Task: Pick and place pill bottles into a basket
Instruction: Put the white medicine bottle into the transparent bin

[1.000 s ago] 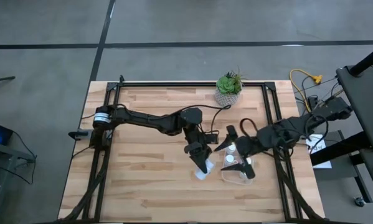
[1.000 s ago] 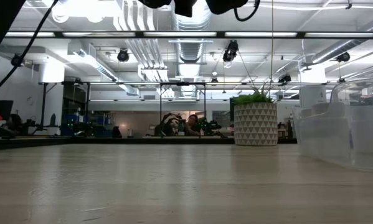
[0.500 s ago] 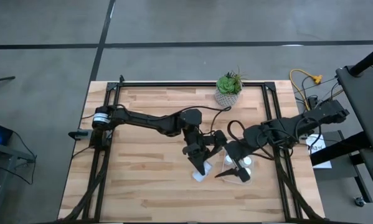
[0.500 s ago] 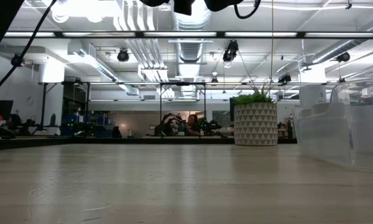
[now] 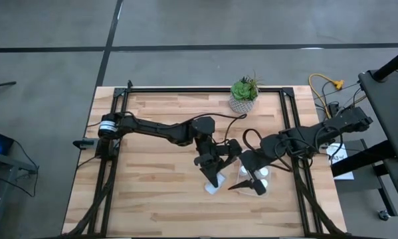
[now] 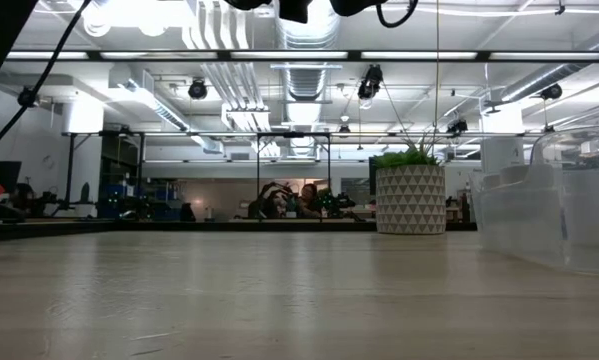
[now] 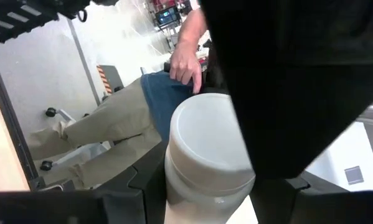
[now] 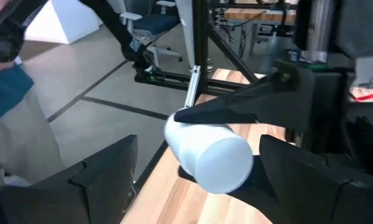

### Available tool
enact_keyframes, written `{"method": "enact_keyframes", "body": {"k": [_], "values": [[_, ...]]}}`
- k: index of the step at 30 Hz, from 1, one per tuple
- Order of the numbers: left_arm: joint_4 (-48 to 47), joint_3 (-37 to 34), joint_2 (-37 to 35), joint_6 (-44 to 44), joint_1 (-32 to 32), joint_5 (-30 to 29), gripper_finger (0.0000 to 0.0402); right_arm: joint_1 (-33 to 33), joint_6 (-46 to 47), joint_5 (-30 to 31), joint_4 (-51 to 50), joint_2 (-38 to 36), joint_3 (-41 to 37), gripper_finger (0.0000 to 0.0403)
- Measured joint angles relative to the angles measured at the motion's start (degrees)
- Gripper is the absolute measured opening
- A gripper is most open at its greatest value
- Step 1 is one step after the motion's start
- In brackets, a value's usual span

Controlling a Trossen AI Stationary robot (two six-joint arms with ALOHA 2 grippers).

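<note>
My left gripper (image 5: 213, 180) is shut on a white pill bottle (image 5: 213, 188) just left of the clear basket (image 5: 254, 191), near the table's middle. The bottle fills the left wrist view (image 7: 206, 155) and also shows in the right wrist view (image 8: 208, 154). My right gripper (image 5: 250, 186) is open and empty over the basket, its fingers (image 8: 99, 177) wide apart and facing the held bottle. Other white bottles (image 5: 261, 174) stand in the basket. In the low view the basket (image 6: 544, 215) stands at the right. My left gripper pinches the pill bottle's body (image 8: 192, 134) between its two fingers (image 8: 242, 106), which lie on opposite sides of it. The fingers slant down from the table's far left. The capped end (image 7: 205, 134) sticks out past the fingers. Whether the bottle touches the table, I cannot tell.
A pale pot with a green plant (image 5: 244, 94) stands at the table's far edge and shows in the low view (image 6: 411, 198). A black frame (image 5: 288, 113) runs round the table. A person (image 7: 174, 68) stands beyond the table.
My right gripper has turned and gone a little toward the table's near edge and toward the left gripper, staying open over the basket. My left gripper has kept hold of the bottle and has barely moved.
</note>
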Motion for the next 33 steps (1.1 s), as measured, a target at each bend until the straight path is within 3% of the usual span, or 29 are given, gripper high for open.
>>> {"method": "enact_keyframes", "body": {"k": [12,18,27,33], "values": [[1.3,0.1,0.0,0.0,-0.4,0.1,0.0157,0.0,-0.2,0.0,0.5,0.0,-0.2,0.0325],[2.0,0.4,0.0,0.6,-0.3,-2.1,0.0158,-0.1,4.5,1.0,0.6,-2.1,0.0,0.0325],[9.0,1.0,-0.3,0.4,1.4,-5.7,0.0160,5.7,5.6,17.3,-10.7,-7.0,2.4,0.0325],[9.0,1.3,-0.3,3.5,4.3,-12.4,0.0160,10.0,12.4,25.2,-16.4,-7.3,6.8,0.0325]]}}
